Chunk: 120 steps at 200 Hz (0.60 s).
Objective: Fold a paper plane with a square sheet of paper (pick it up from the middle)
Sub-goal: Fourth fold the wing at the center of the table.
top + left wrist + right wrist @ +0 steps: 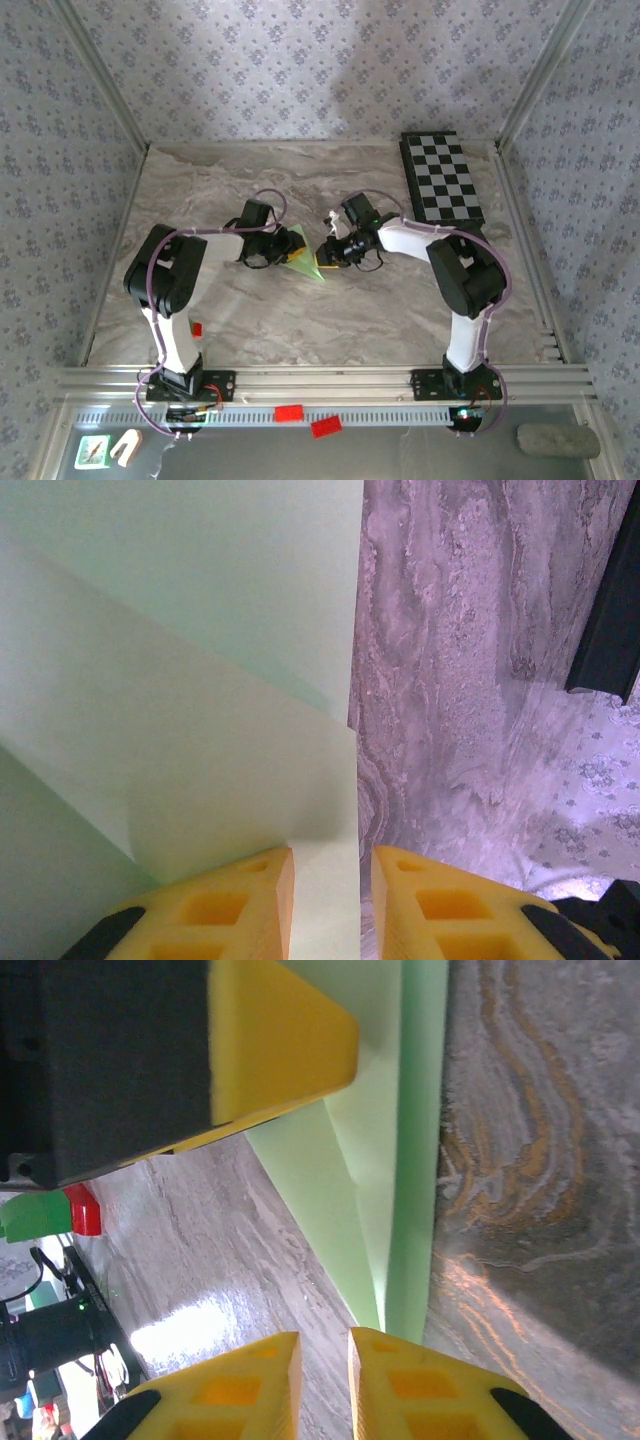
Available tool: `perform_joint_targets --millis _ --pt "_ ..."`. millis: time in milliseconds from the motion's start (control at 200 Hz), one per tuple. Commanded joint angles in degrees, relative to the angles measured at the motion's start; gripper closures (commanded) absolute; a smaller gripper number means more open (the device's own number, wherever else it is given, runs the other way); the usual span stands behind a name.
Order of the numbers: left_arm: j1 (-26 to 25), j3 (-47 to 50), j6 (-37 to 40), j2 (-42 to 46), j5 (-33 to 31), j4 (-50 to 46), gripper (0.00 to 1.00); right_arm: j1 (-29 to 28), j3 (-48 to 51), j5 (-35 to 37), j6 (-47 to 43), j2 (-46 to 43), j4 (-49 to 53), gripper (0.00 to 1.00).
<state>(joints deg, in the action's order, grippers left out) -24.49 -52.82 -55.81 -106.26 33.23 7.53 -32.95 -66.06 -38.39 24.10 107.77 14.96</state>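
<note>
Mid-table, my left gripper [332, 905] is part open over the edge of the folded square sheet of paper [170, 710], while at three o'clock of it my right gripper [324, 1380] stands slightly parted by the sheet's tip, seemingly not clamping it.

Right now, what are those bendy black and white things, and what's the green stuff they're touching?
They are two robot arms bolted to a metal rail along a marble table. One picture looks down from above. The other two come from little cameras on each wrist, so you see yellow fingers up close. The green stuff is a folded sheet of paper lying between them. The left gripper has its fingers either side of the paper's edge. The right gripper sits at the paper's pointed tip, jaws nearly together; I can't tell if it pinches. A checkered board lies at the far right.
</note>
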Motion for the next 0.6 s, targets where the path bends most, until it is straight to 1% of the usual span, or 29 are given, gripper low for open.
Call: perform_joint_targets --millis 0,320,595 --pt "-0.2 -1.6 -0.1 -0.6 1.0 -0.1 0.72 -1.9 -4.3 2.3 -1.2 0.9 3.8 0.82" --pt "-0.2 -1.6 -0.2 -0.8 1.0 -0.2 0.72 -3.3 -7.6 4.9 -1.2 5.5 6.1 0.85" --pt "-0.2 -1.6 -0.3 -0.9 1.0 -0.3 0.73 -3.3 -7.4 6.3 -0.6 7.1 6.7 0.85"
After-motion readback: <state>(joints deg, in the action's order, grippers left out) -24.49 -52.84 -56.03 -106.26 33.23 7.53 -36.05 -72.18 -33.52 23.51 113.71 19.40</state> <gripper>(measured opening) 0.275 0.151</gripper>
